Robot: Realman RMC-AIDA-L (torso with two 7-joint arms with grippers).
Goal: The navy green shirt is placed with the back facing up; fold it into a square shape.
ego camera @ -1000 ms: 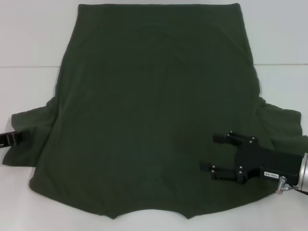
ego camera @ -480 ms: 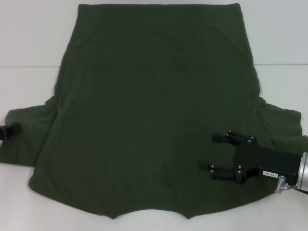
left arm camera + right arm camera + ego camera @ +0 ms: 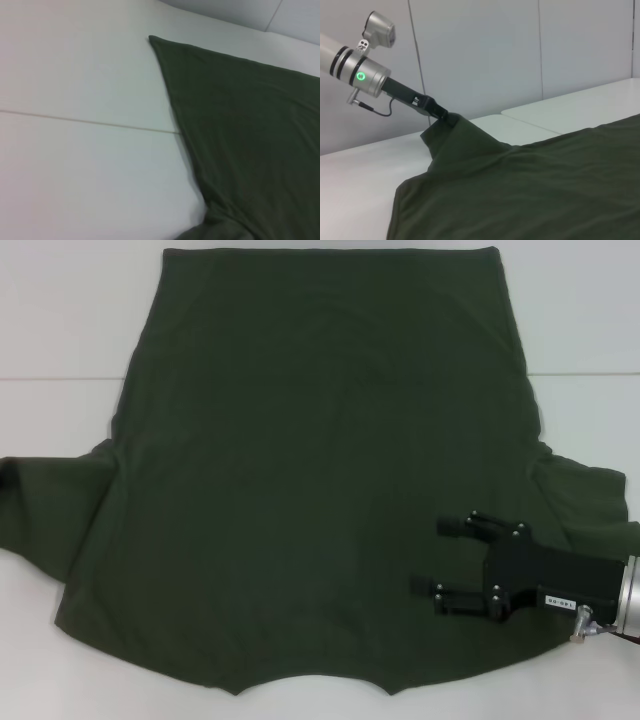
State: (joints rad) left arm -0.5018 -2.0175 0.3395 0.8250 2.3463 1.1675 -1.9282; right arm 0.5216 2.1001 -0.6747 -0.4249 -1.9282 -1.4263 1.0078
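Observation:
The navy green shirt [image 3: 320, 460] lies spread flat on the white table [image 3: 60, 320], plain back up, hem at the far side and collar notch at the near edge. My right gripper [image 3: 431, 556] hovers open over the shirt's near right part, fingers pointing left. The left sleeve [image 3: 50, 510] is stretched out to the picture's left edge. In the right wrist view my left gripper [image 3: 444, 117] is shut on that sleeve's tip and holds it lifted off the table. The left wrist view shows the shirt's side edge [image 3: 250, 130], far hem corner and bare table.
The right sleeve [image 3: 585, 500] lies rumpled beside my right arm. A seam [image 3: 60, 378] crosses the table under the shirt. Bare white table lies to the far left and far right, and a pale wall [image 3: 520, 50] stands behind it.
The left sleeve has been drawn outward to the left and raised, and my left gripper has passed out of the head view. The right gripper has crept slightly left.

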